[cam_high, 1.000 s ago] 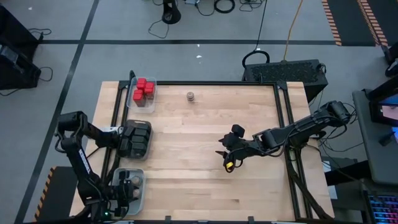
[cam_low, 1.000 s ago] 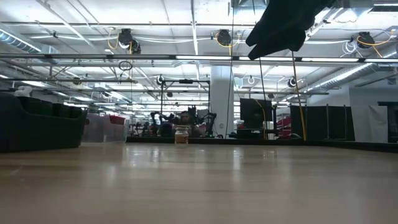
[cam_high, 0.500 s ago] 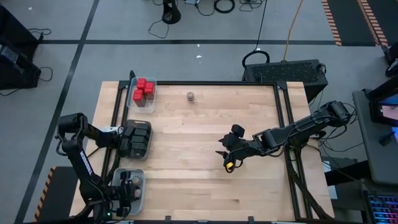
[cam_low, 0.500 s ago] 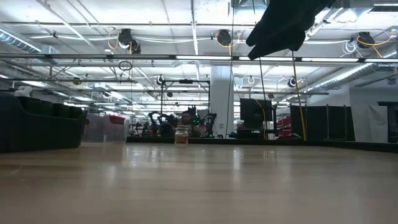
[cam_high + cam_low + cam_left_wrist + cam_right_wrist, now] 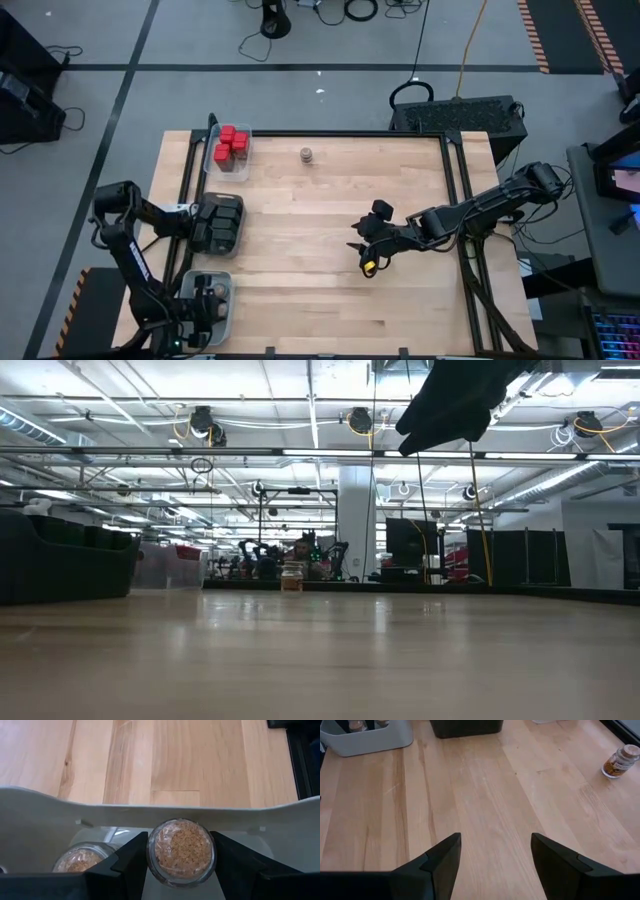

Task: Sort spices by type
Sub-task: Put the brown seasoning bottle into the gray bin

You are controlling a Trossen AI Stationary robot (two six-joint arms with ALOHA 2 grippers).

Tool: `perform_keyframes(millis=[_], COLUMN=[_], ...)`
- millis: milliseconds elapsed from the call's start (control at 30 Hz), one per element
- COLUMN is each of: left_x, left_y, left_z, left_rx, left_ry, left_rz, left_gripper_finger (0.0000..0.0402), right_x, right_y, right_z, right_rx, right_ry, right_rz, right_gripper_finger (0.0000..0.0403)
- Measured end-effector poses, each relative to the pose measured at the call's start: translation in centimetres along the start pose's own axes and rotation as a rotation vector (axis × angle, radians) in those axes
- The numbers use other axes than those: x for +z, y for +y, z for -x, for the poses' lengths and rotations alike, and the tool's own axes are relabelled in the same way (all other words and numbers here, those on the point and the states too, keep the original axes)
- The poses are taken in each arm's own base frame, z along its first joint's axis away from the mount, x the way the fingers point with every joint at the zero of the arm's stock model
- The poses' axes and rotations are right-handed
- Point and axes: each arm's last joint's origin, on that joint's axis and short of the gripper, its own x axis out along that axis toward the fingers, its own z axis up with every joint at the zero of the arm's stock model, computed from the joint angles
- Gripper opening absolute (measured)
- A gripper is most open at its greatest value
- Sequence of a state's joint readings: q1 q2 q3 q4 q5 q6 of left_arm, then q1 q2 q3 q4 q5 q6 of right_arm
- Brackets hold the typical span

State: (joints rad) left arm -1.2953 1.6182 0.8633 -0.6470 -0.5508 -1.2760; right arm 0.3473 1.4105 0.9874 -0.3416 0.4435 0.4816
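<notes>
Nearly done with the sorting. Saw the red tins (image 5: 231, 143) packed in the clear tray (image 5: 213, 160) at the far left corner of the counter (image 5: 330, 300). Saw the dark tins (image 5: 220, 222) grouped by the left edge. Found the left hand (image 5: 181, 837) over the pale tray (image 5: 45, 815) at the near left corner, looking clamped on a round jar (image 5: 181, 851), right beside another jar (image 5: 80, 860). Found the right hand (image 5: 495, 840) above the middle, fingers apart, holding nothing. Left to do: one last jar (image 5: 307, 154), alone by the far edge.
</notes>
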Motion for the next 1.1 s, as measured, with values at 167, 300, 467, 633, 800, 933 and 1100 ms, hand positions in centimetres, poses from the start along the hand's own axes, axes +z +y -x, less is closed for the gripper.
perform_keyframes(millis=[167,300,467,633,800,933,1100], left_x=[0.3,0.2,0.2,0.1,0.2,0.8,2.2], left_y=[0.1,0.0,0.1,0.1,0.1,0.0,0.2], left_z=[-0.1,-0.1,-0.1,-0.2,-0.1,0.5,1.8], left_rx=[-0.002,-0.007,-0.005,-0.004,-0.002,-0.012,-0.029], left_ry=[0.022,0.038,0.048,0.071,0.072,0.063,0.041], left_rz=[0.006,0.006,0.010,0.014,-0.007,-0.066,-0.063], left_gripper_finger=[0.0199,0.0199,0.0212,0.0252,0.0279,0.0283,0.0283], right_x=[0.0,0.0,0.0,0.0,0.0,0.0,0.0], right_y=[0.0,0.0,0.0,0.0,0.0,0.0,0.0], right_z=[0.0,0.0,0.0,0.0,0.0,0.0,0.0], right_rx=[0.000,0.000,0.000,0.000,0.000,0.000,0.000], right_ry=[0.000,0.000,0.000,0.000,0.000,0.000,0.000], right_rz=[0.000,0.000,0.000,-0.001,0.000,0.003,0.004], right_gripper_finger=[0.0222,0.0222,0.0222,0.0222,0.0222,0.0222,0.0222])
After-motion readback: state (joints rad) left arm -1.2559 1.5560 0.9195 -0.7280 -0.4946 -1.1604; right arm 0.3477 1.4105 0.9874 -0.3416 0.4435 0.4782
